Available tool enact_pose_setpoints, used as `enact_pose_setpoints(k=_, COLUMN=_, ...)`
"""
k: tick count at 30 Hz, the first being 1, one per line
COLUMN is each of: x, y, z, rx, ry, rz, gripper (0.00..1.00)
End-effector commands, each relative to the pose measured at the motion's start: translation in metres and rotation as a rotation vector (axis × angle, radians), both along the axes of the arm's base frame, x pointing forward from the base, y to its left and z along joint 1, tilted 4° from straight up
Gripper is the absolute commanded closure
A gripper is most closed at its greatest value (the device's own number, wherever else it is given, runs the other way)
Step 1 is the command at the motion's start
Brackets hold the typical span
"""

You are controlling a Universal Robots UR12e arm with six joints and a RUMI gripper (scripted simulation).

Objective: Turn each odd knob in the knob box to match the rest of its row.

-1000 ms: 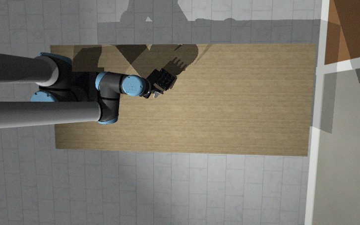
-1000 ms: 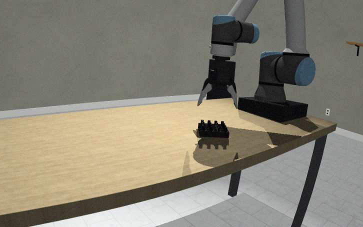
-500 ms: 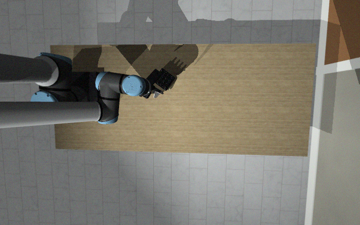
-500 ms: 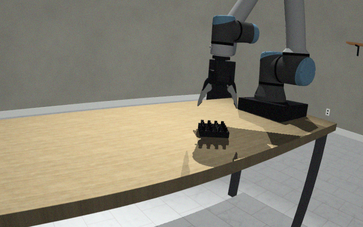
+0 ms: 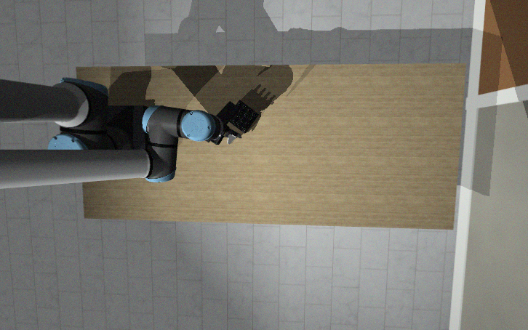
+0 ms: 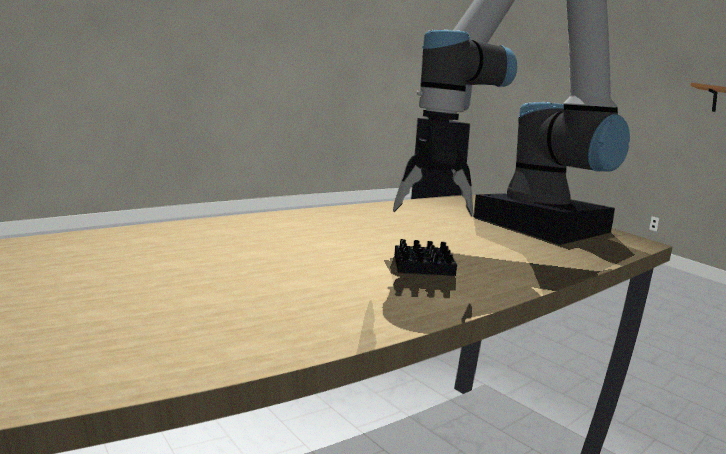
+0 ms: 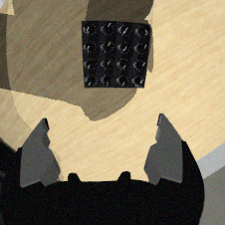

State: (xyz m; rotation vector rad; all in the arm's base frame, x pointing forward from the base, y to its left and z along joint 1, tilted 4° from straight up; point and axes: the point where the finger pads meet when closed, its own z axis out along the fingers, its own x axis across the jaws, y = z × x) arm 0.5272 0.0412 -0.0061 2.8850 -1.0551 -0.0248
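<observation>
The black knob box (image 5: 243, 116) (image 6: 425, 266) (image 7: 115, 55) sits on the wooden table, with its knobs in a grid of several rows. In the wrist view it lies beyond the fingertips, near the top middle. Small light pointer lines show on the knobs, but the row labels and exact marks are too small to read. My gripper (image 6: 433, 213) (image 7: 103, 116) is open and empty. It hangs above the table, higher than the box and to its robot-base side, touching nothing. In the top view the arm hides most of the gripper.
The wooden table (image 5: 340, 163) (image 6: 157, 304) carries the robot's black base block (image 6: 540, 217) at one end. The arm's shadow falls across the table around the box. The box stands fairly near one long table edge. A wall stands behind the table in the exterior view.
</observation>
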Motion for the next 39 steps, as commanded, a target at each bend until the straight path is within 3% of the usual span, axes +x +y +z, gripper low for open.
enact_pose_setpoints(k=1, x=0.0006, y=-0.0001, z=0.0005, rx=0.0, ry=-0.001, rz=0.0, gripper=0.0)
enact_pose_setpoints(k=39, x=0.0023, y=0.0007, z=0.0008, rx=0.001, ry=0.001, rz=0.03, gripper=0.0)
